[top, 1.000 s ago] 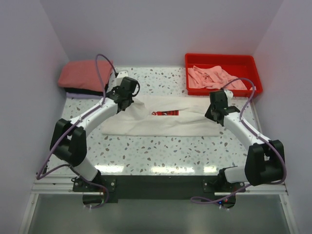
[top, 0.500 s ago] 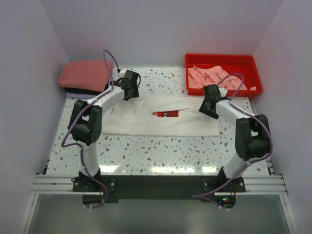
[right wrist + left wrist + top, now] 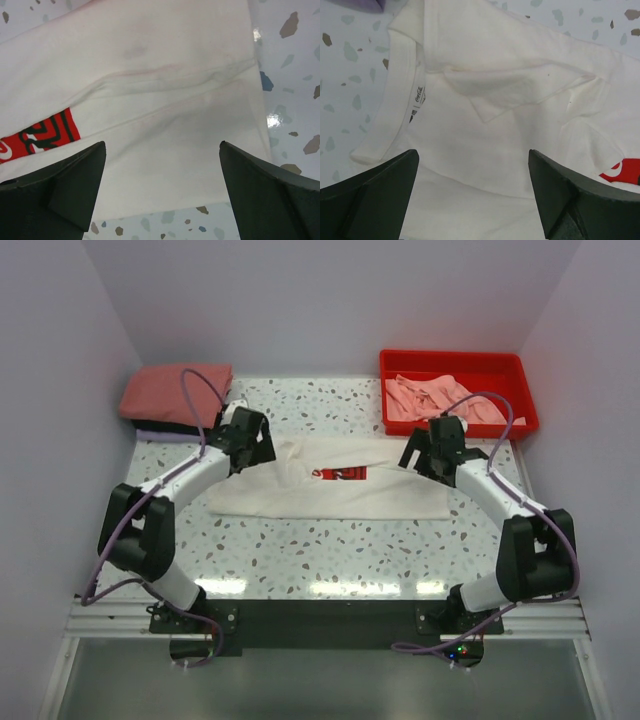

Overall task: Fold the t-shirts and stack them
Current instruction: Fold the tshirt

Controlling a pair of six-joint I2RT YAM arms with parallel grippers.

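Both arms have released the white cotton t-shirt with the red square print (image 3: 330,492). The left gripper (image 3: 472,165) and the right gripper (image 3: 162,150) now hover over its ends, jaws wide and holding nothing. The shirt lies flat mid-desk (image 3: 330,555), with its long axis left to right and its collar pointing left. Bare desk runs along its near edge.

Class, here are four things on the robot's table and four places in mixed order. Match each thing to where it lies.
Things:
1. white t-shirt
2. red tray
3. folded stack
4. loose pink shirts

Places:
A. far left corner
B. inside the tray
C. spread flat in the middle
D. far right corner

Pairs: 1-C, 2-D, 3-A, 4-B
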